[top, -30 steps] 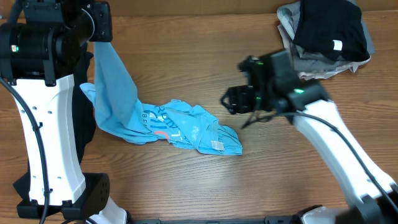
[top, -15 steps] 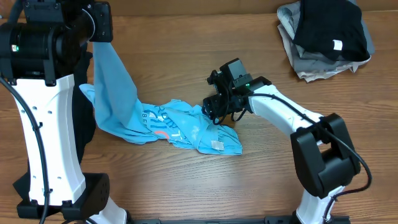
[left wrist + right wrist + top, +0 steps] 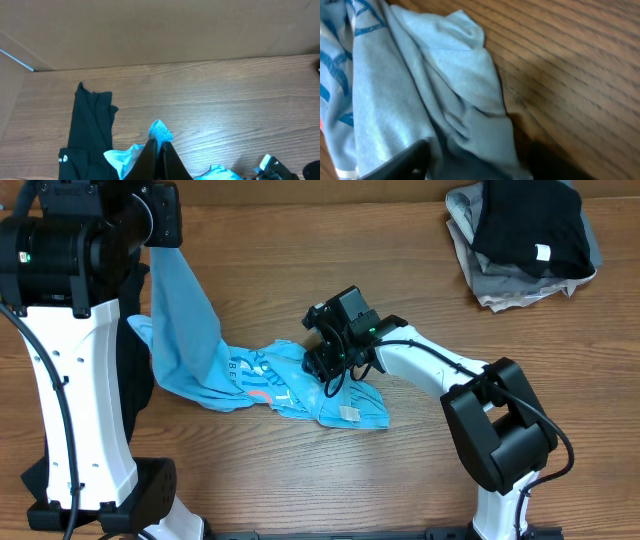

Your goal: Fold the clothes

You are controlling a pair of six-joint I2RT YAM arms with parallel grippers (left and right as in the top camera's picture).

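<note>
Left gripper (image 3: 159, 150): fingers pressed together on a blue edge of the shirt (image 3: 300, 385), holding that end up off the table (image 3: 330, 260).

Right gripper (image 3: 325, 365): down on the crumpled middle of the shirt. The wrist view shows one finger (image 3: 412, 157) against the cloth and the other unclear, so it cannot be told whether it has pinched.

The rest of the shirt lies bunched mid-table, print showing.

Judgement: light, limp, wrinkles readily, likely slides on the wood. Best taken at a hem or shoulder corner, one layer only.

No container in view. Black garment (image 3: 87, 130) lies flat at left. A dark-and-grey pile (image 3: 525, 240) sits in the far right corner.
</note>
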